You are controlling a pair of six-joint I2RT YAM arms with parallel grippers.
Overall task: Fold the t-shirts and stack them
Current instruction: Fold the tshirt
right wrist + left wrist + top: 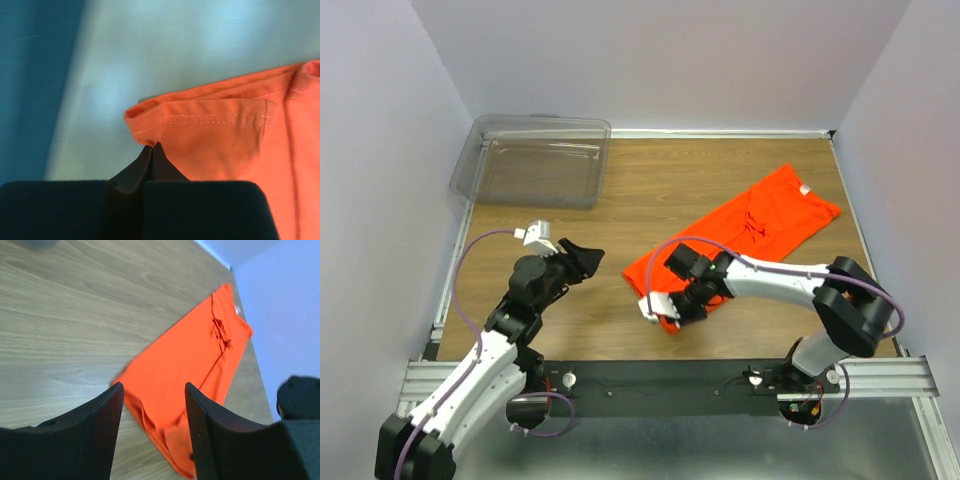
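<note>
Right tool (152, 148) pinching stitched orange t-shirt (215, 135), woodgrain table (650, 190)

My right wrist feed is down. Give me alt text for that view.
The right gripper is shut, its black fingertips pinching the stitched hem at a corner of the orange t-shirt. The doubled-over fabric fills the right side of the view. Everything behind it is a blurred pale and blue backdrop.

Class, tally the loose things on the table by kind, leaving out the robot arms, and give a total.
t-shirt, orange: 1
bin, clear plastic: 1
Total: 2
</note>
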